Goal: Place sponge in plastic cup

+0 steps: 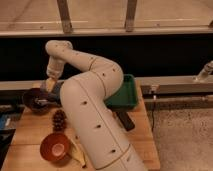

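Note:
My gripper (52, 85) hangs at the end of the white arm over the left part of the wooden table (30, 127), at the right rim of the dark maroon bowl (33, 97). A dull grey-blue rounded shape (57, 90) sits right against the wrist; I cannot tell whether it is the plastic cup. The sponge does not show; it may be hidden by the wrist or the arm. A small yellowish patch (50, 84) shows just above the gripper.
An orange-red bowl (55, 146) stands at the front left with a banana (78, 153) beside it. A dark knobbly cluster (59, 120) lies mid-left. A green tray (126, 95) sits behind the arm and a black block (125, 120) lies to its right.

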Available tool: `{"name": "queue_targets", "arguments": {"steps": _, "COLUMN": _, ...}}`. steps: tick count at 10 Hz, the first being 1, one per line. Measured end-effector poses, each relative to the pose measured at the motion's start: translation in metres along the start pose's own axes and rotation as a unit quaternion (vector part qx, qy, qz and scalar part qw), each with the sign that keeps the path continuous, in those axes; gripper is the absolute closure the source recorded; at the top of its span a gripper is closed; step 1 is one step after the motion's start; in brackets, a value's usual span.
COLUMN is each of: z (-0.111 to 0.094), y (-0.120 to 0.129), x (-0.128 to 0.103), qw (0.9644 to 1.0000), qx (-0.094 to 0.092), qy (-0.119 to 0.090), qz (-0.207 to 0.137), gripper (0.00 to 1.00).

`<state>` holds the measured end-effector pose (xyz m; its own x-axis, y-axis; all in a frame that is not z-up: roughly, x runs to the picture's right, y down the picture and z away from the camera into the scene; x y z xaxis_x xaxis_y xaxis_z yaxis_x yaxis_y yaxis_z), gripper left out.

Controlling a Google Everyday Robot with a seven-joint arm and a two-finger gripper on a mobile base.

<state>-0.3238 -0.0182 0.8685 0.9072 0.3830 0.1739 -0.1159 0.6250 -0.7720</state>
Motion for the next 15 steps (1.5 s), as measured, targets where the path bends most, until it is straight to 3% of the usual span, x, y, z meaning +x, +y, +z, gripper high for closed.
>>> {"name": "queue_targets", "arguments": {"steps": 3, "z": 0.016, "y": -0.005, "x": 0.011, "qw": 0.9998, "qx": -0.014, "qy": -0.005, "qz": 0.015, "gripper": 0.58}}
{"name": "queue_targets", "arguments": {"steps": 6, "z": 0.018, "y": -0.008, "x": 0.018, "qw": 0.9995, "qx": -0.013, "qy": -0.007, "qz": 0.029, "gripper": 0.32}}
{"name": "queue_targets", "arguments": {"steps": 11, "z": 0.010, "y": -0.016, "x": 0.024, "qw": 0.9992, "qx": 0.006, "qy": -0.007, "qz": 0.038, "gripper": 0.28}}
{"name": "queue_targets", "arguments": {"steps": 15, "z": -0.017, "y": -0.024, "x": 0.019, "qw": 0.9985, "qx": 0.034, "qy": -0.022, "qz": 0.036, "gripper": 0.28}}
